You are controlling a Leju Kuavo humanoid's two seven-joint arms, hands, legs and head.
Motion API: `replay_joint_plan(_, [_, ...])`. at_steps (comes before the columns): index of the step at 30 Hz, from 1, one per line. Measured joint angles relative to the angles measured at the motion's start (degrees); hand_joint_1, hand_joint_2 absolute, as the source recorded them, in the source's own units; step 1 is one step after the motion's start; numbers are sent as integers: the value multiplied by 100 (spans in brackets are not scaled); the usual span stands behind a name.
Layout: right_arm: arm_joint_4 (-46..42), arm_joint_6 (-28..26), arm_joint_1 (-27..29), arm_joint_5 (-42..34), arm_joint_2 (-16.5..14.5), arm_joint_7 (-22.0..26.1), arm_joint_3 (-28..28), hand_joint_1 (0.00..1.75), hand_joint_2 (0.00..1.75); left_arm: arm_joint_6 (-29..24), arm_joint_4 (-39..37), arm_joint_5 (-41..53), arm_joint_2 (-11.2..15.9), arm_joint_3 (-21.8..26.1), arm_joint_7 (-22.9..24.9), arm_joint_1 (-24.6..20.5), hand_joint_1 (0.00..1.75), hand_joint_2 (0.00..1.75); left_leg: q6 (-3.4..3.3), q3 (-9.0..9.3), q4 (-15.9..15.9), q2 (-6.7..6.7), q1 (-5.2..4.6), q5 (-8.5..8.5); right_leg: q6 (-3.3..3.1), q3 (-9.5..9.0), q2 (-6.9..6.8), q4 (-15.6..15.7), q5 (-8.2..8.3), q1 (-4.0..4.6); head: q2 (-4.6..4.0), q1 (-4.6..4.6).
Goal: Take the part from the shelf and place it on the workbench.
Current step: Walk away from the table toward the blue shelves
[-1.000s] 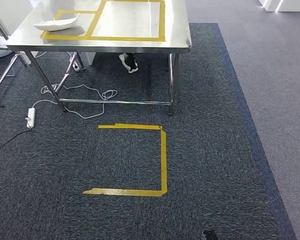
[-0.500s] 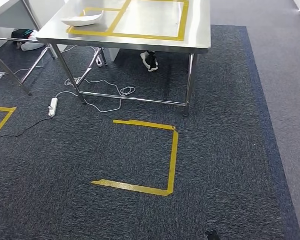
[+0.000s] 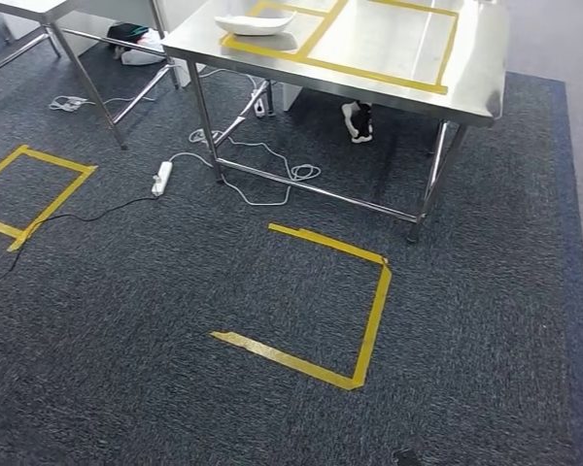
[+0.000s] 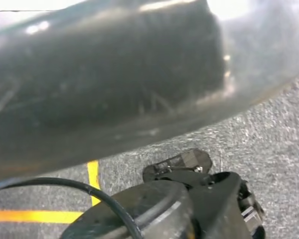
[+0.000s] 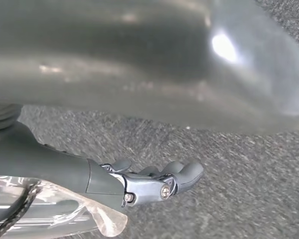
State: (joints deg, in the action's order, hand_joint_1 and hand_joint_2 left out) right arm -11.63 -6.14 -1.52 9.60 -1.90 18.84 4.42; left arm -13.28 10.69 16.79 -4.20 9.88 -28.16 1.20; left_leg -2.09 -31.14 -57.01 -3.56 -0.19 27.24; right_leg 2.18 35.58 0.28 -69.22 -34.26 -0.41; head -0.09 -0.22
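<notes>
"Where's the part?"

"White curved shell part (image 3: 254,23), far left corner of the steel surface (image 3: 464,87). Your right hand (image 5: 155,181) hangs spread, empty. I cannot tell with the blurred left hand (image 4: 102,89). Step steadily — avoid the white floor cable (image 3: 259,189)."

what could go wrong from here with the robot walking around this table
The white power strip and its loose white cable lie on the dark carpet beside the steel workbench's leg; a foot could snag them. The white curved part sits near the workbench edge, so a bump might knock it off.
</notes>
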Motion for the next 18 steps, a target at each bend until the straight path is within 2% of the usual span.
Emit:
replay_joint_plan(1, [0,-1,-9,7,0,1,0,0,0,9,0,-7,-1,1,3,3,0,0,10,4,-9,-77,3,2,-13,-196,108,409,211,-12,0,-1])
replay_joint_plan(2, [0,-2,-14,12,1,1,0,0,0,17,0,-13,-1,1,5,-1,0,0,28,-3,-23,-147,0,3,-27,-372,258,781,355,-28,0,-2])
replay_joint_plan(3, [0,-4,-18,16,2,0,0,0,0,24,0,-18,-1,2,7,-10,0,0,55,-25,-39,-216,2,-1,-43,-513,388,1053,433,-42,0,-1])
replay_joint_plan(4, [0,-5,-21,20,3,-1,1,0,0,31,0,-23,-2,2,8,-18,0,0,88,-55,-51,-282,9,-11,-56,-580,476,1172,432,-46,0,-4])
replay_joint_plan(5, [0,-7,-17,22,3,-2,1,0,0,35,0,-27,-2,1,9,-21,0,0,126,-88,-58,-349,17,-29,-69,-600,473,1195,421,-42,0,-4])
replay_joint_plan(6, [0,-7,-18,24,0,-4,2,0,0,38,0,-30,3,1,10,-17,0,0,162,-114,-59,-425,23,-47,-93,-618,402,1209,429,-45,0,-4])
replay_joint_plan(7, [0,-8,-19,28,-4,-4,4,0,0,40,0,-34,9,2,10,-8,0,0,191,-131,-74,-434,21,-41,-121,-632,325,1229,442,-52,0,-7])
replay_joint_plan(8, [0,-9,-21,32,-6,-4,6,0,0,40,0,-37,11,2,10,0,0,0,220,-171,-150,-353,12,10,-154,-649,243,1256,453,-67,0,-27])
replay_joint_plan(9, [0,-11,-25,36,-7,-2,8,0,0,42,0,-39,14,2,10,0,0,0,249,-270,-352,-201,4,129,-185,-667,150,1282,461,-82,0,-54])
replay_joint_plan(11, [0,-13,-17,40,-2,1,10,0,0,48,0,-40,7,2,10,-16,0,0,306,-611,-1051,156,21,473,-224,-688,-40,1298,446,-82,0,-104])
replay_joint_plan(12, [0,-13,-8,42,-2,1,10,0,0,55,0,-39,6,2,10,-24,0,0,333,-801,-1433,247,41,615,-231,-692,-141,1297,436,-77,0,-108])
replay_joint_plan(13, [0,-11,-2,45,-2,1,13,0,0,62,0,-39,5,2,10,-24,0,0,353,-918,-1668,289,59,661,-233,-697,-233,1296,425,-74,0,-109])
replay_joint_plan(14, [0,-10,-2,47,-2,4,19,0,0,70,0,-38,6,2,10,-16,0,0,368,-936,-1706,320,77,600,-228,-707,-319,1296,414,-75,0,-110])
replay_joint_plan(15, [0,-9,-7,49,-2,8,26,0,0,77,0,-38,8,2,10,-7,0,0,376,-832,-1504,358,90,434,-217,-724,-395,1295,401,-77,0,-111])
replay_joint_plan(16, [0,-7,-12,50,-2,13,33,0,0,82,0,-38,11,2,10,1,0,0,374,-639,-1130,439,97,215,-199,-750,-465,1295,383,-80,0,-112])
replay_joint_plan(17, [0,-8,-16,50,-2,16,38,0,0,86,0,-39,13,2,10,1,0,0,366,-428,-725,581,81,50,-168,-762,-531,1293,357,-70,0,-114])
replay_joint_plan(18, [0,-9,-17,50,-1,18,39,0,0,87,0,-39,13,2,10,-9,0,0,334,-266,-399,702,63,-44,-129,-769,-594,1287,327,-54,0,-112])
